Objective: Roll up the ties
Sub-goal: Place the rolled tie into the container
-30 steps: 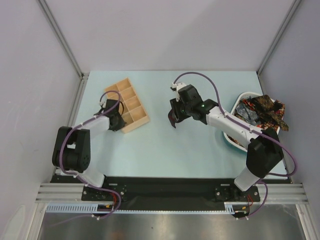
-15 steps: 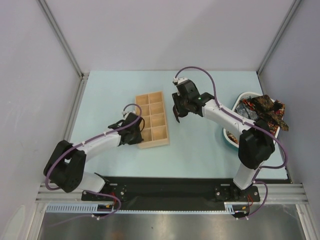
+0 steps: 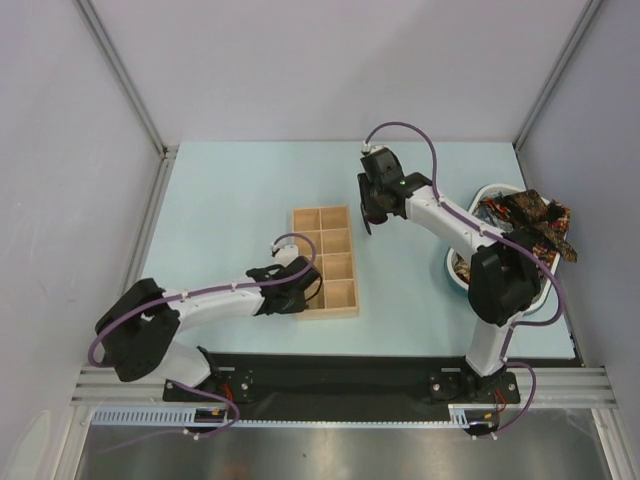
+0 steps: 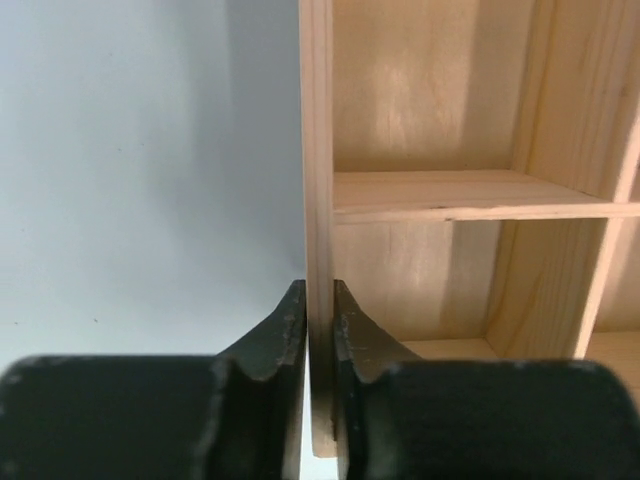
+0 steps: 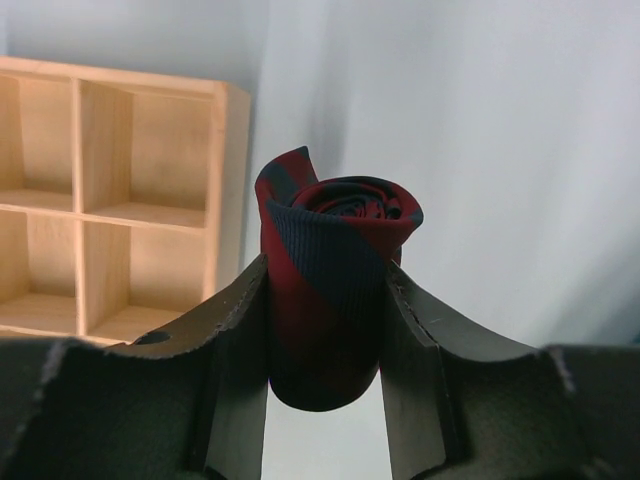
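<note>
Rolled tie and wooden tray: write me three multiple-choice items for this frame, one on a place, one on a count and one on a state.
1. Where is the rolled tie?
A. in a tray compartment
B. in the left gripper
C. in the right gripper

2. How many compartments has the wooden tray?
A. six
B. eight
C. twelve

3. What is the left gripper doing?
A. pinching the tray's side wall
B. holding a tie
C. open, touching nothing

Answers:
1. C, the right wrist view shows the navy and red roll between that gripper's fingers.
2. B, the top view shows two columns of four.
3. A, the left wrist view shows a finger on each side of the wall.
</note>
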Controlling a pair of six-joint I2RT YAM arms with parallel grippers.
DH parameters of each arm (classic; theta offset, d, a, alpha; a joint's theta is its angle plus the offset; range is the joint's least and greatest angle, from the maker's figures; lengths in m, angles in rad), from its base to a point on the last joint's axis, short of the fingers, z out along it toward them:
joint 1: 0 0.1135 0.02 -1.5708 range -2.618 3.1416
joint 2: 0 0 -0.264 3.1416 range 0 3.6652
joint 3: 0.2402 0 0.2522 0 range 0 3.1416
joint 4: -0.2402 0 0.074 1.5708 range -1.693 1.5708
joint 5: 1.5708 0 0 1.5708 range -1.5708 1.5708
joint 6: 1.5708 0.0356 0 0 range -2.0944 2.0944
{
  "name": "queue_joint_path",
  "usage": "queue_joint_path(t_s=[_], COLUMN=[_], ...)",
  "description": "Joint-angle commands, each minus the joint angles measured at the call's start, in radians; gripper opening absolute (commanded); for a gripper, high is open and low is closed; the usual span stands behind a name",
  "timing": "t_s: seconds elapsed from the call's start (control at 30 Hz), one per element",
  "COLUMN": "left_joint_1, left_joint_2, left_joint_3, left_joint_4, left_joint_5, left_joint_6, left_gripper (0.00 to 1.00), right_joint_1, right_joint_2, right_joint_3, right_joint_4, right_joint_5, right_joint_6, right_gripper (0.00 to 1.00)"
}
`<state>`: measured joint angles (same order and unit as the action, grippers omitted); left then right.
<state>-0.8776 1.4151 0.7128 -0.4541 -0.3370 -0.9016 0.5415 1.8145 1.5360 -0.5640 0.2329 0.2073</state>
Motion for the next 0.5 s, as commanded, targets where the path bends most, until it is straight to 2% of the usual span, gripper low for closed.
queue_joint_path(t_s=[0.0, 0.1, 0.17, 0.2, 0.23, 0.3, 0.33, 0.47], left_joint_1=[-0.044, -0.064, -0.069, -0.069, -0.069, -0.069, -0.069, -0.066], left_joint_2=[0.03, 0.044, 0.036, 0.032, 0.022, -0.005, -0.018, -0.102], left_joint_3=[0.062, 0.094, 0.097, 0.1, 0.099, 0.1, 0.099, 0.105], left_joint_4=[0.017, 0.003, 0.002, -0.001, -0.004, -0.012, -0.02, -0.049], left_joint_5=[-0.054, -0.051, -0.04, -0.034, -0.031, -0.03, -0.03, -0.036], left_joint_6=[-0.08, -0.08, -0.076, -0.077, -0.076, -0.066, -0.065, -0.039], left_gripper=[0.19, 0.27, 0.36, 0.44, 0.57, 0.65, 0.72, 0.77], right_joint_1=[0.014, 0.025, 0.029, 0.034, 0.035, 0.051, 0.055, 0.072], right_joint_2=[0.028, 0.049, 0.055, 0.062, 0.065, 0.072, 0.075, 0.111], right_joint_3=[0.068, 0.085, 0.087, 0.085, 0.088, 0.09, 0.093, 0.15], right_joint_4=[0.009, 0.03, 0.048, 0.067, 0.073, 0.098, 0.107, 0.107], right_joint_5=[0.025, 0.031, 0.039, 0.039, 0.042, 0.058, 0.066, 0.082], right_joint_6=[0.026, 0.027, 0.029, 0.029, 0.03, 0.026, 0.023, 0.009], right_gripper=[0.15, 0.15, 0.14, 0.14, 0.14, 0.14, 0.14, 0.14])
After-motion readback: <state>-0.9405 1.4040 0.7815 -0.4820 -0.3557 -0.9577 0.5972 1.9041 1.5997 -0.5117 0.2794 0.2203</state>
